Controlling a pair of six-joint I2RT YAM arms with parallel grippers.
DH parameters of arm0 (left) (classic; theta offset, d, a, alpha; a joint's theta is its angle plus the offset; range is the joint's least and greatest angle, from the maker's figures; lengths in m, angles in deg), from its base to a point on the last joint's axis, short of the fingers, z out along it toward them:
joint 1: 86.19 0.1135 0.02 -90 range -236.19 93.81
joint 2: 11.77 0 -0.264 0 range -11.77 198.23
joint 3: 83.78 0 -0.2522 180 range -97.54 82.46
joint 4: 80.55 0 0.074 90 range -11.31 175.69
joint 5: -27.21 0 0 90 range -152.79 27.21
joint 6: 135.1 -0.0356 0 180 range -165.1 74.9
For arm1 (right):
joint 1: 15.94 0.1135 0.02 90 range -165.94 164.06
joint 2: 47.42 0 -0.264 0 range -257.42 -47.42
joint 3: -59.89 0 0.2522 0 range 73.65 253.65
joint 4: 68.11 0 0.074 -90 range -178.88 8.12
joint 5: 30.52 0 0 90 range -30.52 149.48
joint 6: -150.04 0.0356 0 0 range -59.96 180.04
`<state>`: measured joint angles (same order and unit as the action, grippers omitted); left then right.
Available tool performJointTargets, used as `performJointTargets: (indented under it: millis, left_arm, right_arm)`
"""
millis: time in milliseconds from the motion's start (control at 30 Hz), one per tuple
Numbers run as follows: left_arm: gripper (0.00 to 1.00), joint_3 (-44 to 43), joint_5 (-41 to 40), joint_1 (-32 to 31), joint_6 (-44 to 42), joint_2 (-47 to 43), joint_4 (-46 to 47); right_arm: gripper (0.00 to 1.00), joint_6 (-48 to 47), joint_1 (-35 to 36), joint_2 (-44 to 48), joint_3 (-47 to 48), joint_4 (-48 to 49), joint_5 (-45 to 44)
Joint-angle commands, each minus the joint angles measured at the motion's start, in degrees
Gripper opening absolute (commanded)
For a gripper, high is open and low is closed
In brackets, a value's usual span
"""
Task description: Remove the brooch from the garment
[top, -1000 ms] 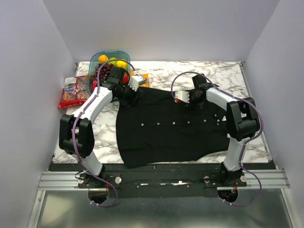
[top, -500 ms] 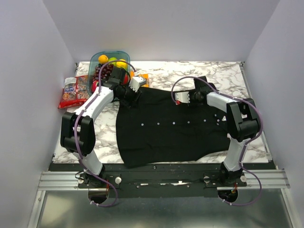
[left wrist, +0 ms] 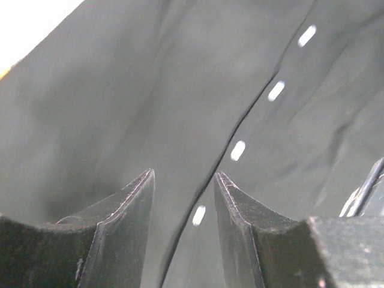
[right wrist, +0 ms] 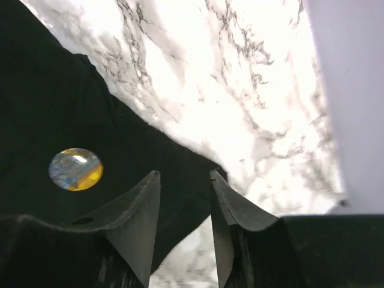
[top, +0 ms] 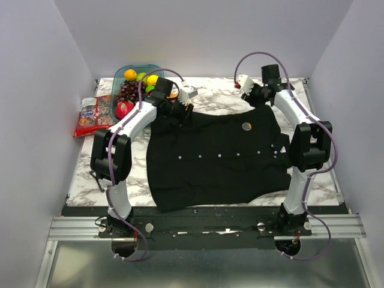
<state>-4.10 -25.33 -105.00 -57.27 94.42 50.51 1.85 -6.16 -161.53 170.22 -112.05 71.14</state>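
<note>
The garment, a black button-up shirt, lies spread flat on the marble table. The brooch, a small round disc, sits on its upper right part. In the right wrist view the brooch shows bluish and yellow, to the left of the fingers. My right gripper stands open over the garment's far edge, just beyond the brooch. My left gripper is open too, hovering over the cloth near the row of white buttons. In the top view the left gripper is at the shirt's far left corner and the right gripper at its far right.
A teal bowl of fruit stands at the far left of the table, with a red snack packet beside it. Pale walls close in the table on three sides. Bare marble lies beyond the shirt.
My right arm has swung from over the shirt's middle back to its far edge, uncovering the brooch, and its jaws narrowed a little. The left arm has shifted slightly right along the shirt's far edge.
</note>
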Motion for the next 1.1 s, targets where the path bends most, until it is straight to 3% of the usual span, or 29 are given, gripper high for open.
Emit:
performJointTargets:
  millis: [0,167,300,467,667,867,1067]
  left_arm:
    - [0.52,-6.33,9.12,-3.68,15.29,5.77,12.58]
    - [0.52,-10.64,12.47,-5.89,23.93,12.19,19.27]
    - [0.52,-10.64,11.59,-7.03,23.59,12.99,18.92]
    - [0.52,-9.76,11.5,-7.21,20.52,12.46,15.23]
    - [0.52,-7.92,10.98,-7.21,19.63,11.67,13.91]
    - [0.52,-8.18,10.62,-7.3,19.37,11.58,13.65]
    - [0.52,-8.71,10.62,-7.3,19.28,11.93,13.38]
  right_arm:
    - [0.45,14.24,-4.06,-7.44,8.09,-23.86,14.49]
    - [0.45,11.97,-7.75,-14.9,16.97,-39.4,23.49]
    - [0.48,9.5,-9.52,-20.62,23.91,-46.64,26.48]
    - [0.56,10.64,-10.92,-23.35,24.54,-45.24,27.36]
    - [0.57,16.44,-11.01,-26.43,27.51,-43.39,27.36]
    - [0.61,23.72,-11.01,-27.49,28.41,-39.1,21.57]
    - [0.64,25.59,-11.01,-29.94,33.41,-40.92,21.47]
